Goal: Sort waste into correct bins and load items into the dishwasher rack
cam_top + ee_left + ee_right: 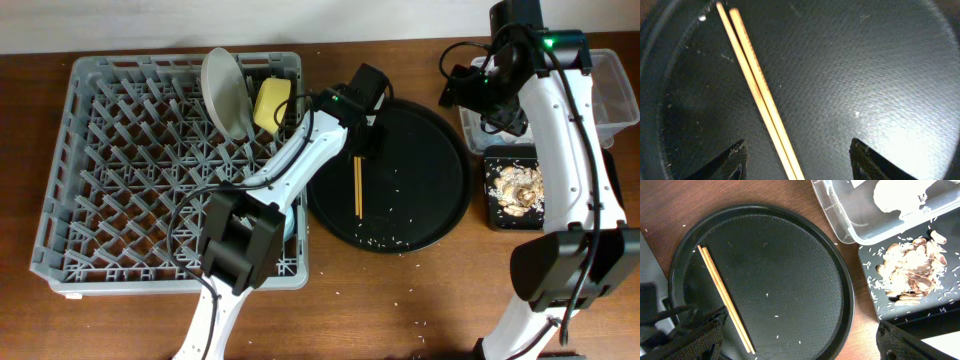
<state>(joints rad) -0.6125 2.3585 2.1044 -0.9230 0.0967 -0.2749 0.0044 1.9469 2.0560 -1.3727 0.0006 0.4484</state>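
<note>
- Over round black tray (440, 190), left gripper (800, 167): hangs part open, grips nothing, straddles chopsticks (760, 90) lying side by side.
- Right gripper (800, 350): gapes wide, holds nothing.
- Napkin (900, 197): sits in clear tub (840, 215).
- Food scraps (910, 270): lie in black rectangular tray (515, 222).
- Plate (225, 90), yellow sponge (270, 105): stand in rack (120, 180).

Even light, soft shadows, left wrist view dim, slightly blurred

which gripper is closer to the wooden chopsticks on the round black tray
Left. The left gripper hovers right above the pair of thin wooden chopsticks, open; the right gripper is off beside the clear plastic rectangular tub.
</note>
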